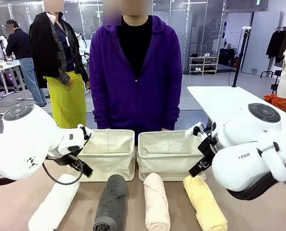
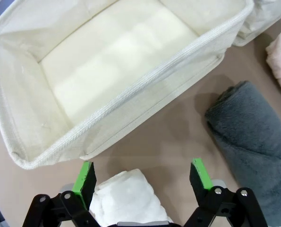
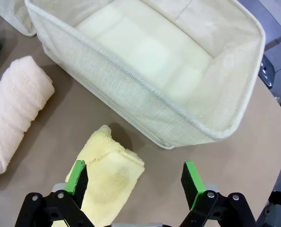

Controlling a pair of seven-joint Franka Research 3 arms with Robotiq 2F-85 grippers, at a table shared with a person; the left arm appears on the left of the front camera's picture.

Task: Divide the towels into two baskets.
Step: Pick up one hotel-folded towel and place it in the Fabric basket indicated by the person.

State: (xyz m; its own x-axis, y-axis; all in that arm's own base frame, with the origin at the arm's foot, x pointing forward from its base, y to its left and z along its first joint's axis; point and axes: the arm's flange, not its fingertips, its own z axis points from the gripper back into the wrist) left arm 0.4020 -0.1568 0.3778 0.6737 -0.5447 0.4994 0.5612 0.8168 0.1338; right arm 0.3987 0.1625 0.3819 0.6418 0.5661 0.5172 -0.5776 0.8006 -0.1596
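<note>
Left gripper (image 2: pixel 141 164) is spread wide over the white towel (image 2: pixel 126 195), right gripper (image 3: pixel 134 164) likewise over the yellow towel (image 3: pixel 109 175); baskets (image 1: pixel 106 162) are set mid-frame, just beyond.

Baskets (image 1: pixel 109 163) are cream; towels (image 1: pixel 111 202) white, grey, pink, yellow.

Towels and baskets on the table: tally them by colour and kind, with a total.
White towel: 1
Dark grey towel: 1
Pale pink towel: 1
Yellow towel: 1
Cream baskets: 2
Total: 6
</note>
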